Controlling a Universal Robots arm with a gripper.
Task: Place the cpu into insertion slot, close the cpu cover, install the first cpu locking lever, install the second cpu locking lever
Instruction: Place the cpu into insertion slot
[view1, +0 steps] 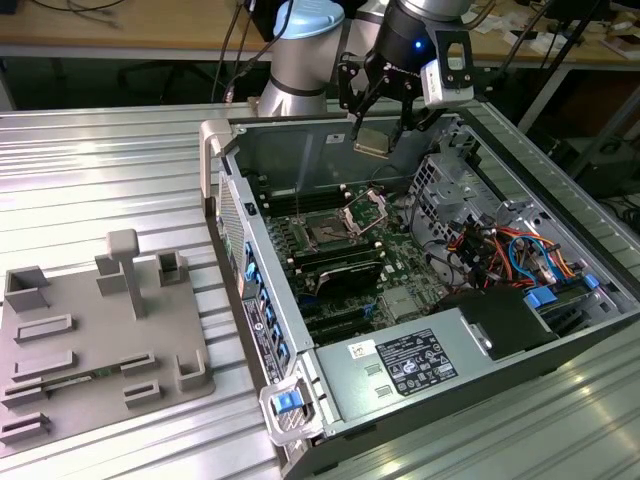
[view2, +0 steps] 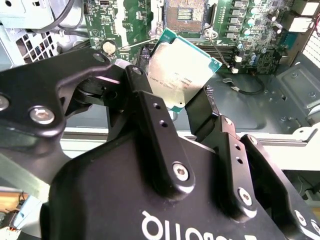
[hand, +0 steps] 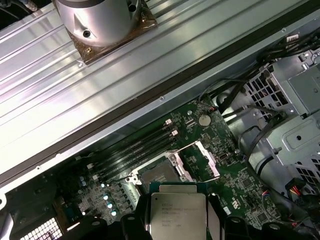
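The cpu (view1: 371, 141), a flat silver-topped square chip with a green edge, hangs in the air over the back of the open computer case, tilted. My gripper (view1: 373, 138) is shut on it, one black finger on each of two opposite edges. In both wrist views the cpu (view2: 179, 67) (hand: 177, 216) sits between the fingers (view2: 150, 107). The insertion slot (view1: 328, 232) (hand: 156, 174) (view2: 186, 14) lies on the green motherboard below the chip, its dark centre bare. The cpu cover (view1: 366, 207) (hand: 199, 162), a silver frame, stands swung up beside the slot.
Long black memory slots (hand: 132, 150) run beside the socket. A drive cage with coloured cables (view1: 500, 250) fills the case on the exterior view's right, a power supply (view1: 420, 362) at the front. A grey fixture plate (view1: 95, 340) lies on the ribbed table at the exterior view's left.
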